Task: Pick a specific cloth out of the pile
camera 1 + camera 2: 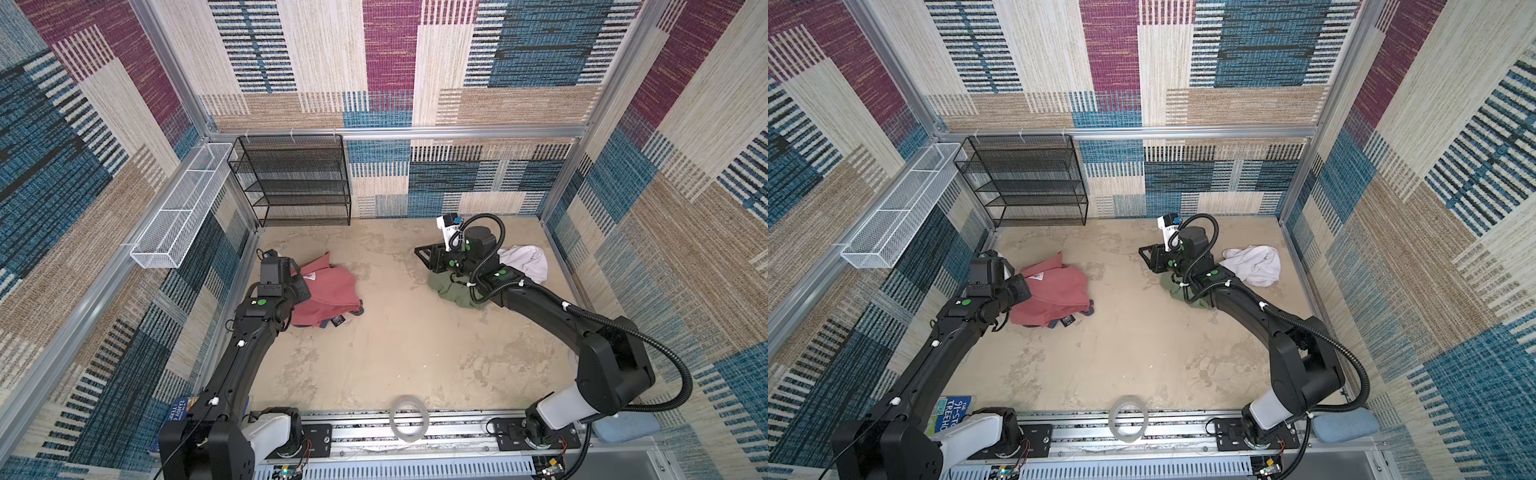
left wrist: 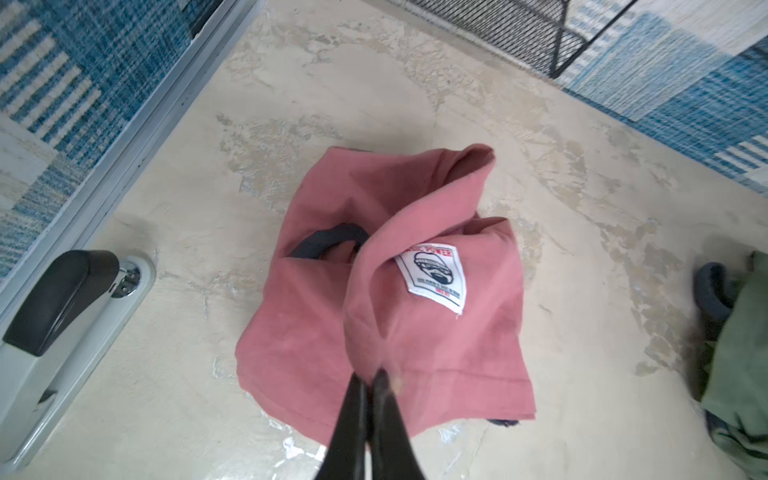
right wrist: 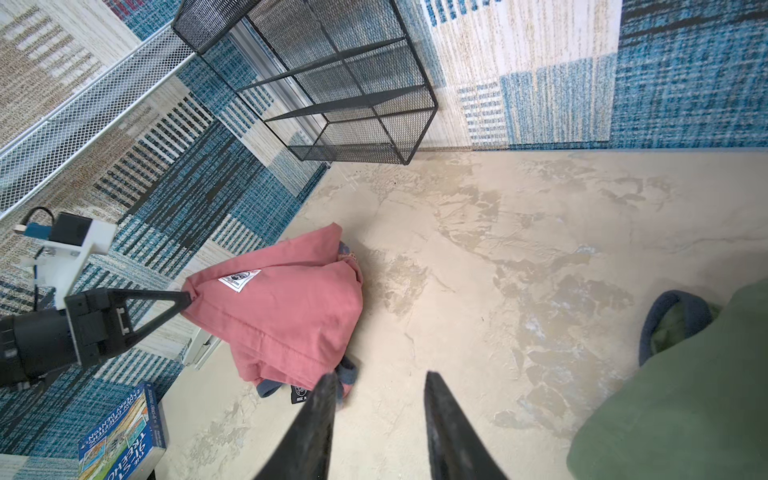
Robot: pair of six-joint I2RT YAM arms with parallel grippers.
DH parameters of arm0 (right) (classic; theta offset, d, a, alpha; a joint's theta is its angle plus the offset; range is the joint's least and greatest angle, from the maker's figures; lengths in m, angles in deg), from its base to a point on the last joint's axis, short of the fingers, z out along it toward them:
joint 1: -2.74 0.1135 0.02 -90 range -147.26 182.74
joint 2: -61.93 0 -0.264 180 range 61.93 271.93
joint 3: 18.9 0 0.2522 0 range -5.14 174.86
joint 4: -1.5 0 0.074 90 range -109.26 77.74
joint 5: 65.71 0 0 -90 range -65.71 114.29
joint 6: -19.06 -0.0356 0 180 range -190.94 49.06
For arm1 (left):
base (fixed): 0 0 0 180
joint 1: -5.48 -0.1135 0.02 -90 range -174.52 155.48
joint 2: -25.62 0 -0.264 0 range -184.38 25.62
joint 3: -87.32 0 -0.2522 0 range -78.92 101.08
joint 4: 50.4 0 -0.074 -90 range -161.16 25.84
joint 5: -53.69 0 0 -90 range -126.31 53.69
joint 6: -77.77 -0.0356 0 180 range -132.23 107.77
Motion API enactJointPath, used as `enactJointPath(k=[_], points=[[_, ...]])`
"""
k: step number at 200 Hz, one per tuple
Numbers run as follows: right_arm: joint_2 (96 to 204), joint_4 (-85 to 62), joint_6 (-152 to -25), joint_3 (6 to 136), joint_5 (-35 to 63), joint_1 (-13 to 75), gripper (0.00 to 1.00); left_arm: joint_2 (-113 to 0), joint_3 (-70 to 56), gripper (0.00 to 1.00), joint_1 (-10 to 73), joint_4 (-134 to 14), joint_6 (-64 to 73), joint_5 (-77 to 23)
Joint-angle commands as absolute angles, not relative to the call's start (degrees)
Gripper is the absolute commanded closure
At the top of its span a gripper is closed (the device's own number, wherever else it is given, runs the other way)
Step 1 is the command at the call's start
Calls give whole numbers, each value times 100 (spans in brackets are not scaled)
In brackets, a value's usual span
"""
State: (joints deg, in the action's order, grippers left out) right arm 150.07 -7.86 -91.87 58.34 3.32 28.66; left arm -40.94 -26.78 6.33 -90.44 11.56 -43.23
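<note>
plainly the left hand (image 2: 370, 376) is pinched tight on a raised fold of the cloth (image 2: 415, 328), just beside its white label (image 2: 432, 276). the rest of the shirt drapes from that hand down onto the surface (image 1: 415, 353), toward the middle. well apart to the right sits the pile (image 1: 449, 291), an olive garment (image 3: 685, 395) and a white garment (image 1: 525, 259); over it hangs the right hand (image 3: 380, 374), half open and, as far as its wrist view shows, empty.
</note>
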Motion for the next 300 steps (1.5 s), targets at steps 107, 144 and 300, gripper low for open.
enactJointPath(k=[107,144,300], points=[[14367,-559,-8905,4950,1178,2156,17,-4477,-3030,37,346,-8446,1039,-3622],[13760,-542,-8649,4501,1742,1595,10,-4229,-3222,35,379,-8179,857,-3773],[13115,252,-8625,3248,2049,314,7,-6374,-2688,41,635,-7314,944,-3403]])
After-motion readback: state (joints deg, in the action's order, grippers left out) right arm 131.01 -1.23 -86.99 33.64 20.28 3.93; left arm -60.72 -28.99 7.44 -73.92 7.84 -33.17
